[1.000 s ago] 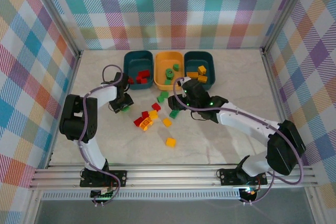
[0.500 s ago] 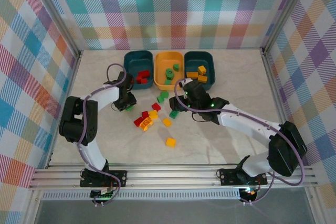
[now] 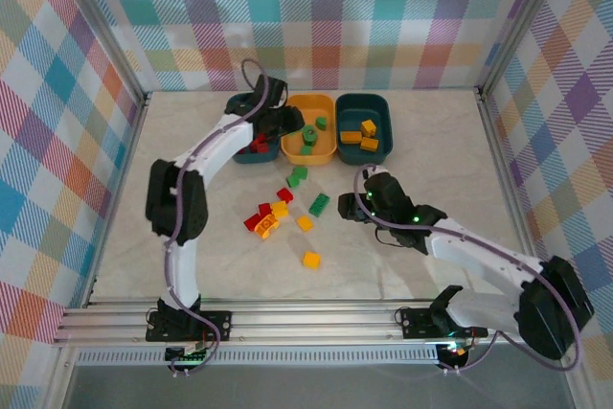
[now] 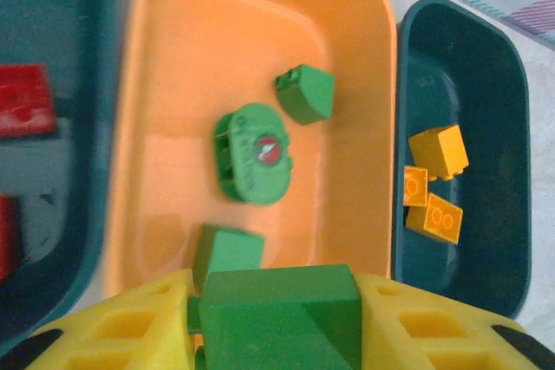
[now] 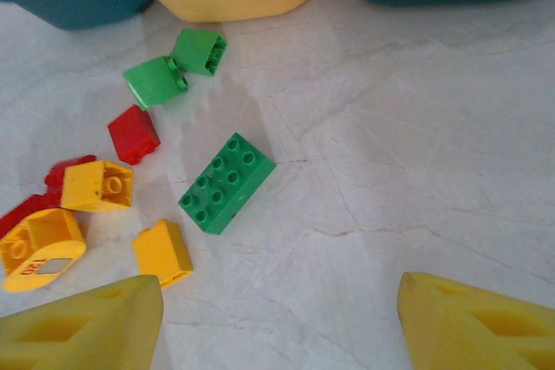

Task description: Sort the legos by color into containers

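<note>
The left gripper (image 3: 279, 120) holds a green brick (image 4: 282, 305) at the orange bin's (image 4: 260, 32) 9 o'clock edge. Dropped there, it could hit the rim and bounce out. The right gripper (image 5: 277, 318) is wide open and empty.

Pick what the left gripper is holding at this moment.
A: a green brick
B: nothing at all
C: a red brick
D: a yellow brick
A: in the left wrist view, a green brick sits clamped in the left gripper, at the left edge of the yellow-orange bin, where other green pieces already lie.
</note>
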Available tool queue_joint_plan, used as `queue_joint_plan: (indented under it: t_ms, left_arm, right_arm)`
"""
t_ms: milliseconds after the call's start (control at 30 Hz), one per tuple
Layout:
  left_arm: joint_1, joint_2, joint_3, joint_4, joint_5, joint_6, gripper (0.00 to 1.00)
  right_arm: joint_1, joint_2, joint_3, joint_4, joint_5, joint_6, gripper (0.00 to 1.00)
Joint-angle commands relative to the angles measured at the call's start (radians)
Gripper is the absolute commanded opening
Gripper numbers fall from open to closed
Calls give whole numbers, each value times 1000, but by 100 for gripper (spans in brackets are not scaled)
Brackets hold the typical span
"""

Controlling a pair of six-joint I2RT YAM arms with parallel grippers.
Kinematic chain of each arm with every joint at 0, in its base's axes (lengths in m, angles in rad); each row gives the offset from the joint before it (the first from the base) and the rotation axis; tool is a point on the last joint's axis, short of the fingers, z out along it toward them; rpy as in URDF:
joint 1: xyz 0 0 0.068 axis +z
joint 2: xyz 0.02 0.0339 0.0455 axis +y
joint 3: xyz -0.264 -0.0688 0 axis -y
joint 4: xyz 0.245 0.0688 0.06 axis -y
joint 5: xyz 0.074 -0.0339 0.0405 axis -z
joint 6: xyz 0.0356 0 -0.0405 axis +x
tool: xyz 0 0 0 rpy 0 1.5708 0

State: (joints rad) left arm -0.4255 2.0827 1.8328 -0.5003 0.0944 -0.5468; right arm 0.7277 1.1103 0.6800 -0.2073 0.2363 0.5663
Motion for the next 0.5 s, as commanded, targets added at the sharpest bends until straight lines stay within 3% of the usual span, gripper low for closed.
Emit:
queue_joint_plan:
  t_ms: [0,133,233,367,467]
  left_arm:
    - [-7,109,116,-88,32,31,45]
    - [-8,201,233,-110,54,48,51]
    - [-11,230,284,-89,88,90,67]
    - [-13,180,272,-24,157,141,88]
    - [-17,83,212,31,226,151,91]
  right_arm:
    - [4,-96,-1,-62,16,23,77]
    - [4,-95,41,-130,-21,-8,79]
    - [5,-60,46,-125,-47,12,80]
    - [26,20,51,-83,-39,37,78]
    - [49,145,95,-79,8,60,78]
